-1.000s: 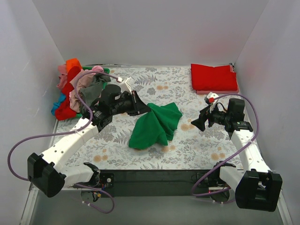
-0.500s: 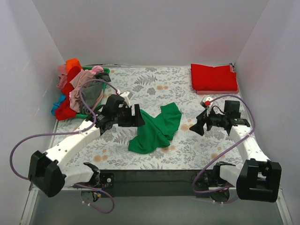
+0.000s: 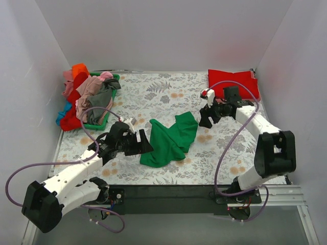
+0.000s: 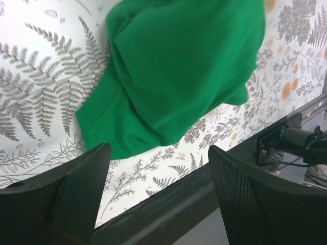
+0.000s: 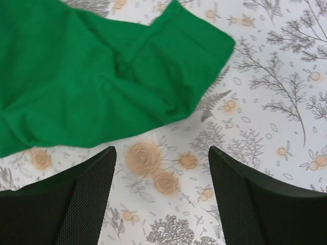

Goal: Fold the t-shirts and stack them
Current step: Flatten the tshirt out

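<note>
The left claw [image 4: 158,151] is spread wide open with nothing pinched in it. Its two dark fingers [image 4: 76,194] sit low over the table [image 3: 168,92], and the near hem of the green t-shirt [image 4: 179,66] lies right off the fingertips (can't tell from the wrist view whether they actually touch the fabric). From above, that claw is at the shirt's left edge, close to the front of the table. The right claw [image 5: 161,153] is spread apart too and holding nothing. It hangs over bare floral cloth [image 5: 265,92], with a sleeve corner of the green shirt just ahead of it, not between the fingers. From above, it sits just off the shirt's upper right corner. The green t-shirt itself is a crumpled, bunched-up heap in the middle of the table, not flat and not folded, with one sleeve poking toward the right arm. Further out, a red t-shirt [image 3: 234,84] lies neatly folded in the far right corner, and the right arm reaches across the front of it. Over at the far left is a green basket [image 3: 96,125] with a messy pile of t-shirts [image 3: 87,94] spilling out of it: orange on top, then pink, grey and red, with a bit of blue at the left edge.
</note>
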### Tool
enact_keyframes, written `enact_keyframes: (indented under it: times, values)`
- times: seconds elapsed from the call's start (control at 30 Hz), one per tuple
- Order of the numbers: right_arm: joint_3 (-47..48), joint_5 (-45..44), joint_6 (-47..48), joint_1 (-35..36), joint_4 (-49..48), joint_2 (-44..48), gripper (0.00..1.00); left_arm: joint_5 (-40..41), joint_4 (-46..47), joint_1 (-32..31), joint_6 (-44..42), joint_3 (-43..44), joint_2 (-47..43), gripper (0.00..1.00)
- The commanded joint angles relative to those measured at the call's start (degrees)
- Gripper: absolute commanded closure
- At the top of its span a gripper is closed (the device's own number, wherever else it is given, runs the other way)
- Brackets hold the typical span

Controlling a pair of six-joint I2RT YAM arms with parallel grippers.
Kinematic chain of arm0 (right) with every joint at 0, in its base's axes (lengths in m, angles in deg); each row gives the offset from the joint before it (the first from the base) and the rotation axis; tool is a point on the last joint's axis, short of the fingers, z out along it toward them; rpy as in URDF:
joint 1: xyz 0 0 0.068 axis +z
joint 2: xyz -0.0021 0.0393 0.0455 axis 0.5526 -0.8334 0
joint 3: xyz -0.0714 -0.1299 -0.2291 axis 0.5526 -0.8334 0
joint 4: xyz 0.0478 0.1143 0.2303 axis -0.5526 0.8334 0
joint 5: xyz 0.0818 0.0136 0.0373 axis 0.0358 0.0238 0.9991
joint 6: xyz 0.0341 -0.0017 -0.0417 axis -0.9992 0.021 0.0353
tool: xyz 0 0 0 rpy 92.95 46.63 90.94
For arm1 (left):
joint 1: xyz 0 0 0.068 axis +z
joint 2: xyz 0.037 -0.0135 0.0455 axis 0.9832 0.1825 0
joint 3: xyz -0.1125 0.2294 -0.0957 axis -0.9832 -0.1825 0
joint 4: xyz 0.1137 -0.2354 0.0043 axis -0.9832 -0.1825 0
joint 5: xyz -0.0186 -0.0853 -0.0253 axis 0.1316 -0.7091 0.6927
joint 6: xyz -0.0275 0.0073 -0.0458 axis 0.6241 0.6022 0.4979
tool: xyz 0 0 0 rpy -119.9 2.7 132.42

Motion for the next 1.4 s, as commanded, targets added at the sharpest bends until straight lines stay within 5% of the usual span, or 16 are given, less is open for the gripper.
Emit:
enact_keyframes:
  times: [0.0, 0.57, 1.1, 1.37]
  values:
    - [6.4, -4.8, -5.4, 0.2, 1.3, -6.6, 0.23, -5.0, 3.7, -0.1, 3.0, -2.1, 0.6, 0.25]
    - [20.5, -1.2, -12.1, 2.0, 4.8, -25.7, 0.32, -7.3, 6.7, -0.4, 2.4, -2.9, 8.7, 0.31]
    - [21.1, 0.5, -12.8, 3.2, 5.0, -28.8, 0.38, -4.8, 6.3, -3.5, 2.2, 0.7, 16.3, 0.45]
    - [21.0, 0.9, -12.8, 3.3, 5.2, -28.4, 0.38, -2.1, 1.8, -4.0, -0.5, 1.6, 11.9, 0.47]
